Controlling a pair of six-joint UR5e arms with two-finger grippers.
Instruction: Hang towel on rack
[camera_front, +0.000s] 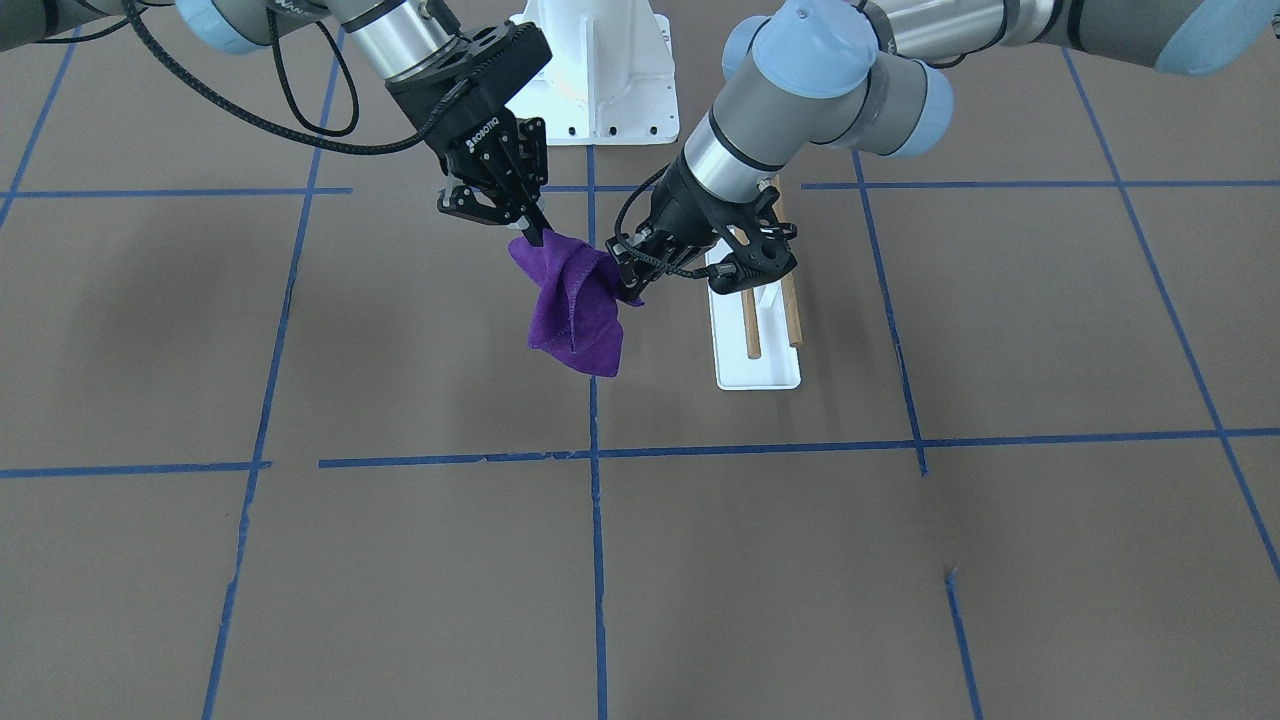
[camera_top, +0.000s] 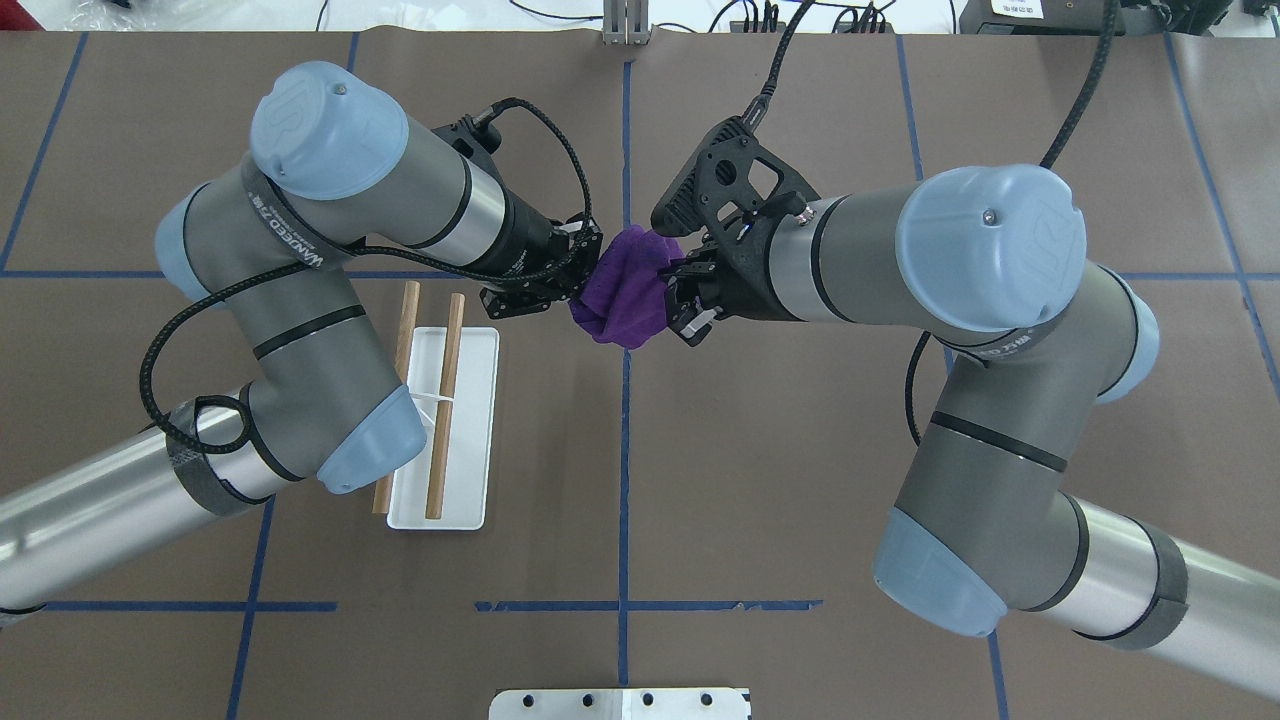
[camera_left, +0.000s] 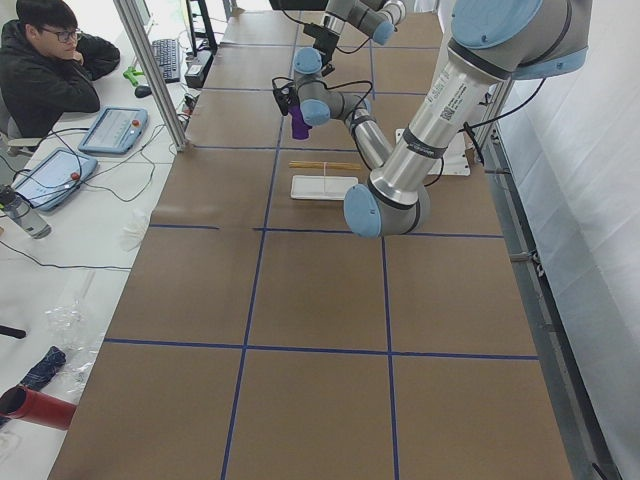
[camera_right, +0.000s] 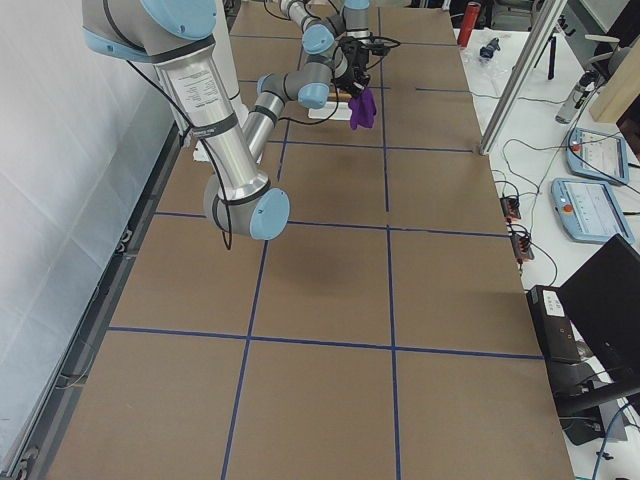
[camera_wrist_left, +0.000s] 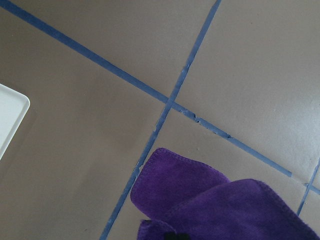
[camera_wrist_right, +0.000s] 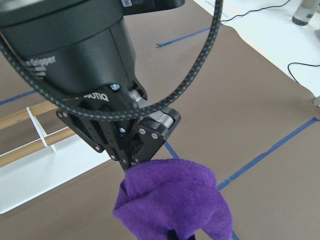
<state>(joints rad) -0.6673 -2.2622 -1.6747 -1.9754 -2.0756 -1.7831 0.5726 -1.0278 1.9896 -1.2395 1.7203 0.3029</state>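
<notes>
A purple towel (camera_front: 575, 310) hangs bunched in the air between my two grippers, to the side of the rack. My right gripper (camera_front: 533, 237) is shut on its upper corner. My left gripper (camera_front: 628, 289) is shut on the opposite corner. In the overhead view the towel (camera_top: 625, 290) sits between the left gripper (camera_top: 590, 282) and the right gripper (camera_top: 673, 285). The rack (camera_top: 470, 420) has a flat white base and two wooden dowels (camera_top: 445, 400); it stands under my left forearm with nothing on it. The right wrist view shows the left gripper (camera_wrist_right: 128, 171) pinching the towel (camera_wrist_right: 175, 200).
The brown table surface (camera_front: 400, 580) is marked with blue tape lines. The white bolted robot pedestal (camera_front: 600, 70) stands behind the grippers. My left arm's elbow (camera_top: 350, 440) covers part of the rack. An operator (camera_left: 45, 70) sits at a side desk.
</notes>
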